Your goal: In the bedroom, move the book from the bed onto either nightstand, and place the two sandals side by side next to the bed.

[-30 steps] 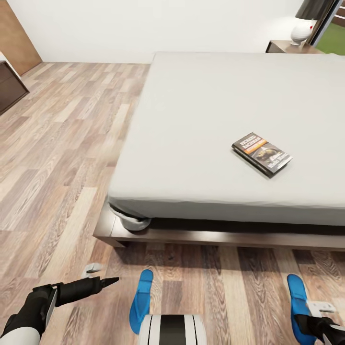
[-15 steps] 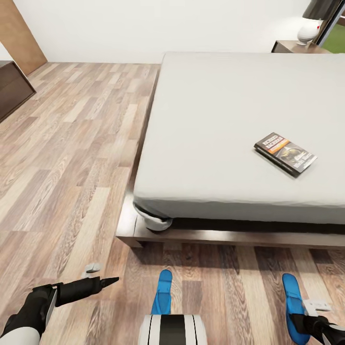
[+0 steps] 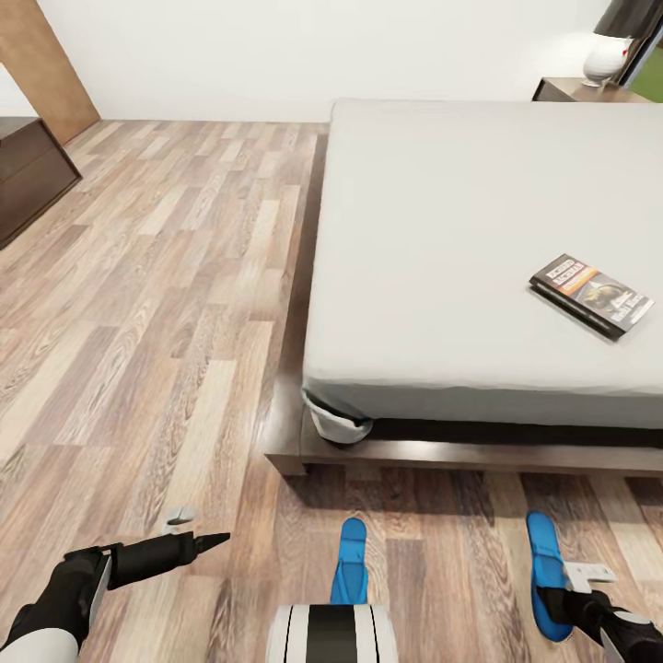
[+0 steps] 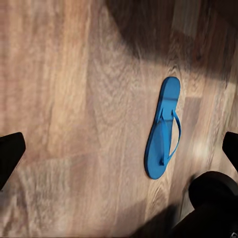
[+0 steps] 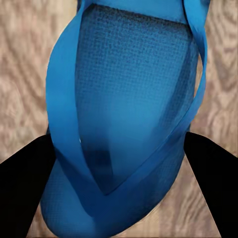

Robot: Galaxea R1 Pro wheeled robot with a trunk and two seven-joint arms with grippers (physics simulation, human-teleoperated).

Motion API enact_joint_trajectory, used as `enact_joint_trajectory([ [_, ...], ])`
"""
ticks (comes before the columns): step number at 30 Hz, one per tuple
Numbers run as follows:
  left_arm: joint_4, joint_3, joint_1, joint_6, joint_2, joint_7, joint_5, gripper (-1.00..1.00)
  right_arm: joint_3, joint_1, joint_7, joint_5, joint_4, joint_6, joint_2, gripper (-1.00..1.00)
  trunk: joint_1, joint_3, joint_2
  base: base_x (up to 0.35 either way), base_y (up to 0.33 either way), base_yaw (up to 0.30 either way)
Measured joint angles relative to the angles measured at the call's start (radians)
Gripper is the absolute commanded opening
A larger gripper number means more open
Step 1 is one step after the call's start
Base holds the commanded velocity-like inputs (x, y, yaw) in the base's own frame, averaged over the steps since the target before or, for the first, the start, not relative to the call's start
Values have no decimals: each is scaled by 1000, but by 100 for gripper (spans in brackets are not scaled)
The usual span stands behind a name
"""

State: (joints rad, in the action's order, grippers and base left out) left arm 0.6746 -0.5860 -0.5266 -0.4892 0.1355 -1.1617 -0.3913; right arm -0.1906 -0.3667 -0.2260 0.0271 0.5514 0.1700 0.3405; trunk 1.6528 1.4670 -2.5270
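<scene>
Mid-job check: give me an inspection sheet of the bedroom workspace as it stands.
Surface: wood plank floor; grey bed.
Job's things: book flat on the bed; left sandal on the floor near the bed frame; right sandal apart from it; nightstand beyond the bed.
Clutter: nothing seen.
Grippers: left pincer open, empty; right pincer closed on the right sandal's sides.
Cables: nothing seen.
Surroundings: white wall, brown door, dark cabinet at left, white rounded object on the nightstand.

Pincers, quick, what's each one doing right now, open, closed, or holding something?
Left pincer: open, holding nothing, above the floor.
Right pincer: fingers on either side of a blue sandal; whether it is gripping cannot be told.
</scene>
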Motion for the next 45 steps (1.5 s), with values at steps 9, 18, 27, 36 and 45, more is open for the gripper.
enact_joint_trajectory([
  [9, -2, -1, 0, 0, -30, 5, -3, 100, -2, 0, 0, -3, -3, 0, -1, -100, 0, 0, 0, 0, 247, 0],
  [18, -2, -1, 0, -1, -30, 4, -2, 100, -4, 0, -1, -4, -3, 0, -1, -100, 0, 0, 0, 5, 250, 0],
  [27, -2, -1, 0, 0, -30, 7, -3, 100, -4, 0, 0, -3, -4, 0, -1, -100, 0, 0, 0, 76, 266, 0],
  [36, -2, -1, 0, 0, -30, 5, -3, 100, -4, 0, 0, -3, -5, 0, -1, -100, 0, 0, 0, 55, 257, 0],
  [45, -2, -1, 0, 1, -30, 7, -1, 100, -5, 0, 0, -3, -4, 0, -1, -100, 0, 0, 0, 2, 138, 0],
])
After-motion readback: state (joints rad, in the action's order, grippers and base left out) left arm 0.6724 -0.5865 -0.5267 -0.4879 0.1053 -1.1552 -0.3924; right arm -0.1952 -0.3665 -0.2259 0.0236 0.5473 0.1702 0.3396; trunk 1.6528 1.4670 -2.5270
